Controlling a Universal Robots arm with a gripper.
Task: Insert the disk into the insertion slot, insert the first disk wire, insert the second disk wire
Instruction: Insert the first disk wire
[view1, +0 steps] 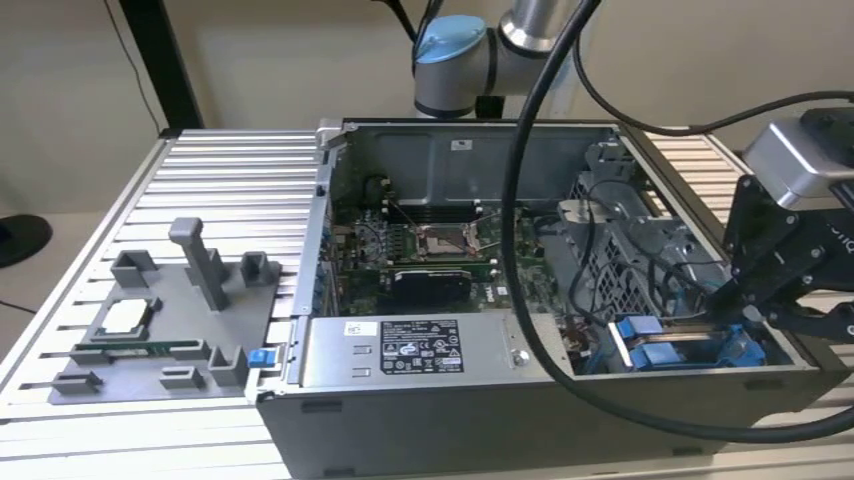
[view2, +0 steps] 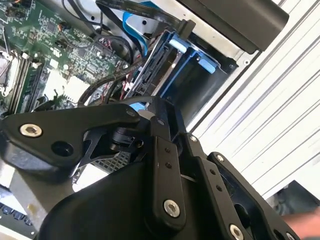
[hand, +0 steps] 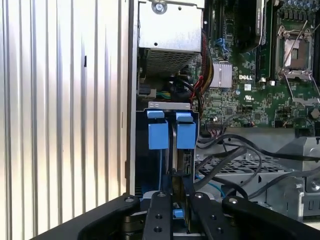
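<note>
The disk (hand: 174, 150) stands on edge in its blue carrier (hand: 186, 135), sunk into the insertion slot (hand: 167, 105) of the grey drive cage. In the exterior view the blue carrier (view1: 638, 331) shows at the case's near corner on the exterior view's right. My gripper (hand: 178, 210) hovers at the disk's near end. Its fingers (hand: 160, 217) are drawn close together, and a black disk wire (hand: 220, 162) runs from the cage into the gap between them. From outside, the gripper (view1: 738, 318) points down just above the blue frame. The second wrist view shows the disk (view2: 157, 65) beyond the gripper's linkage.
The open case holds a motherboard (view1: 427, 250) and a grey labelled power-supply box (view1: 387, 350). Loose black cables (hand: 260, 175) lie over the perforated cage beside the slot. A grey fixture tray (view1: 147, 330) sits on the ribbed table (view1: 227, 180). A thick black hose (view1: 530, 200) hangs across the exterior view.
</note>
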